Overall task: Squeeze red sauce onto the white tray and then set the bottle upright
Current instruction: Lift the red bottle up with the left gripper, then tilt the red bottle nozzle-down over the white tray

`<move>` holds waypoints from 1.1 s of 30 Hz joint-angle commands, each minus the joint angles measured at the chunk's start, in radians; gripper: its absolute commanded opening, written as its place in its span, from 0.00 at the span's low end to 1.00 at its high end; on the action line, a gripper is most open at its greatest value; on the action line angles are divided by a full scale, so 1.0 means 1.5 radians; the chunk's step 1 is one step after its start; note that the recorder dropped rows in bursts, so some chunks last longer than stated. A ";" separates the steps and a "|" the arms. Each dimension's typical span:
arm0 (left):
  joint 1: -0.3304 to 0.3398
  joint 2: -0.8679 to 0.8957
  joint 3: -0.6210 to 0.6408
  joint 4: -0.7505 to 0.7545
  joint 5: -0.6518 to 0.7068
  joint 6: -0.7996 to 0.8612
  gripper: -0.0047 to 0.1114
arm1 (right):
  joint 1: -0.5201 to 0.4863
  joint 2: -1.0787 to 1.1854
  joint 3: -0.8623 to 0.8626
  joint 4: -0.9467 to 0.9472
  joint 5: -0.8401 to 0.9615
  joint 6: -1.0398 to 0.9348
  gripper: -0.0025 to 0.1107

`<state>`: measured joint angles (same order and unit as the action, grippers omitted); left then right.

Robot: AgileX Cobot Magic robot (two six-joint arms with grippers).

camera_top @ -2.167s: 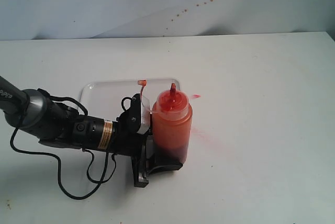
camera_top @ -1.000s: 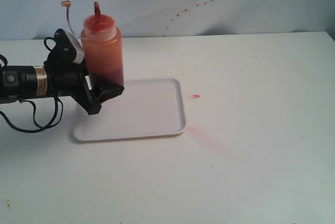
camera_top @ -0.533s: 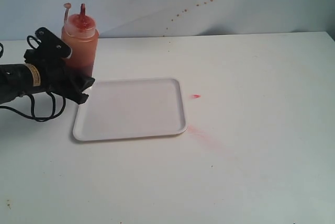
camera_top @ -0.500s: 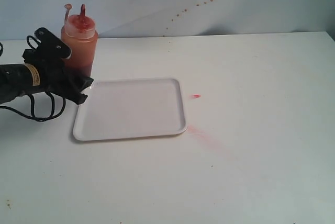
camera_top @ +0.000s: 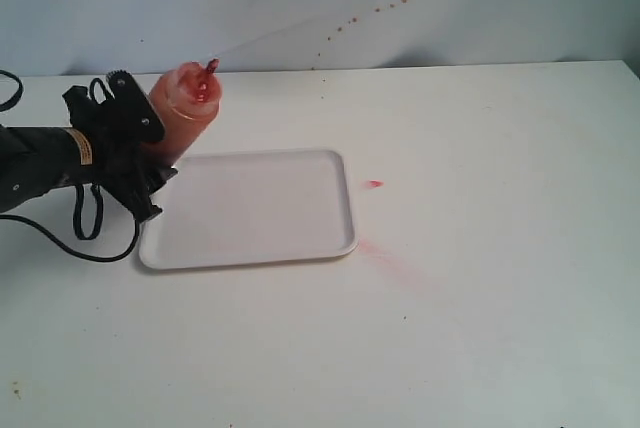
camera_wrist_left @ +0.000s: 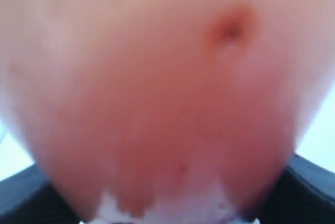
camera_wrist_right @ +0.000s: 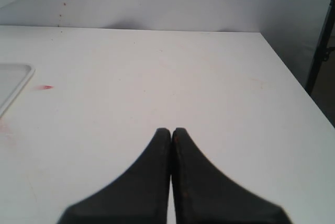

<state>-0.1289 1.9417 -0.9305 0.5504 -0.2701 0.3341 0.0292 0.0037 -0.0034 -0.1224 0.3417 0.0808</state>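
Left pincer [camera_top: 152,156] clamps the tilted bottle [camera_top: 186,108]; right pincer [camera_wrist_right: 171,132] is pressed together, holding nothing

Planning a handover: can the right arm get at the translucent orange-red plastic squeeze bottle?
Doubtful: path looks clear, but the left gripper clamps the bottle beyond the flat white tray; right gripper shut.

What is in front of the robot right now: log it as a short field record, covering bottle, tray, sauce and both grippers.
bottle: squeeze bottle, tilted, nozzle leaning toward the tray
held by: left gripper, shut on its lower end
tray: white tray, flat on the table, no sauce drops visible on it
stray marks: red fleck and pink smear, right of the tray
other arm: right gripper, shut, empty
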 commanded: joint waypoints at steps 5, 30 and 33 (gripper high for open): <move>-0.007 -0.015 -0.003 -0.298 -0.015 0.416 0.04 | 0.002 -0.002 0.002 -0.004 -0.005 0.002 0.02; -0.154 -0.015 -0.003 -0.849 -0.486 1.173 0.04 | 0.002 -0.002 0.002 -0.004 -0.005 0.002 0.02; -0.154 -0.015 -0.003 -0.849 -0.502 1.173 0.04 | 0.002 -0.002 0.002 -0.004 -0.005 0.002 0.02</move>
<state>-0.3536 1.9408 -0.9305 -0.7179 -0.9396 2.0981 0.0292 0.0037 -0.0034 -0.1224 0.3417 0.0808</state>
